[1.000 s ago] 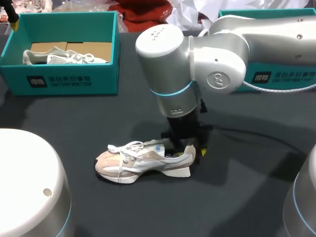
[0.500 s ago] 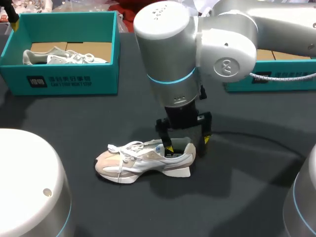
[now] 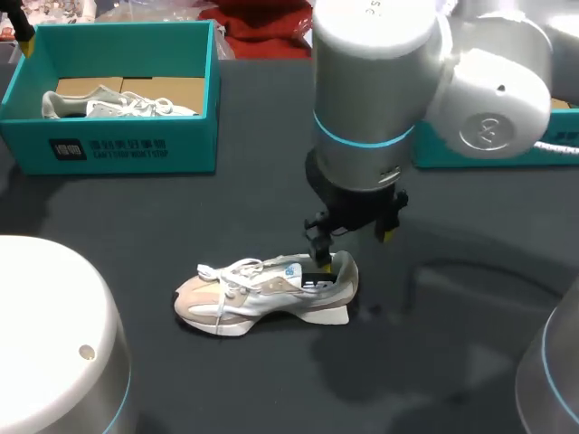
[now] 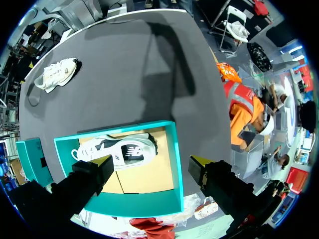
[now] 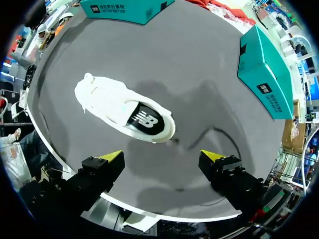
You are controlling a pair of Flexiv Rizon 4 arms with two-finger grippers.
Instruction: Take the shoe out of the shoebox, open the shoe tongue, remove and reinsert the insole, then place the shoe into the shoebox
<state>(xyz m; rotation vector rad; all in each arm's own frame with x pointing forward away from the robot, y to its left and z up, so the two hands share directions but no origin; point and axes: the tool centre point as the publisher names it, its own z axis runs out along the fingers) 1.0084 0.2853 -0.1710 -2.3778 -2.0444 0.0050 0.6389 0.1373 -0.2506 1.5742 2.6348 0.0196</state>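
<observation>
R gripper hung with jaws apart and nothing between them, just above the heel of the sneaker. L gripper was also apart and empty, over the shoebox, which held a second sneaker. The sneaker lay on the table, toe to 9 o'clock, so taking out seemed done. Its dark insole sat inside; whether it was removed/reinserted, I could not tell. Boxing was left. Shoebox stood at 10 o'clock, another box at 2 o'clock; open table at 3 and 6.
</observation>
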